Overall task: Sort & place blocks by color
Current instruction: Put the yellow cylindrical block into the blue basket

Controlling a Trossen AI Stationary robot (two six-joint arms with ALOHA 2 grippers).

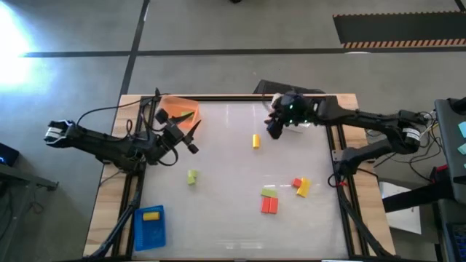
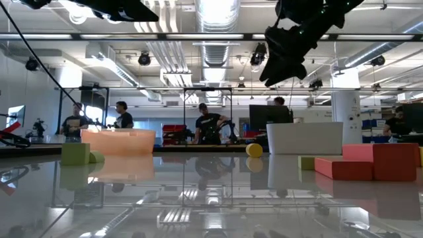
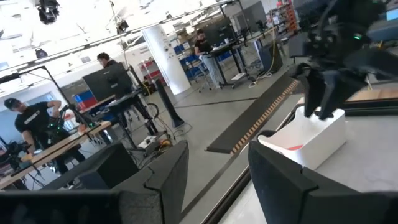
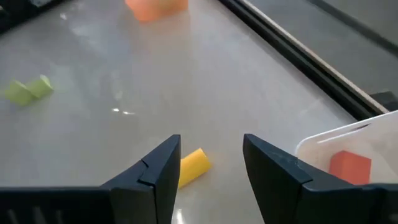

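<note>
My right gripper (image 1: 274,131) hovers open above the table beside the white tray (image 4: 348,138), which holds a red block (image 4: 349,167). A yellow block (image 4: 194,164) lies on the table below and just ahead of its fingers. My left gripper (image 1: 194,137) is open in the air next to the orange tray (image 1: 177,109). A light green block (image 1: 191,176) lies near the table's middle left. A green block (image 1: 269,192), red blocks (image 1: 269,205) and a red and yellow pair (image 1: 299,185) lie toward the near right. Another yellow block (image 1: 151,215) sits in the blue tray (image 1: 149,231).
The orange tray is at the far left corner, the white tray at the far right, and the blue tray at the near left. A dark frame rail runs along the table's edges. People stand at benches in the room beyond the table.
</note>
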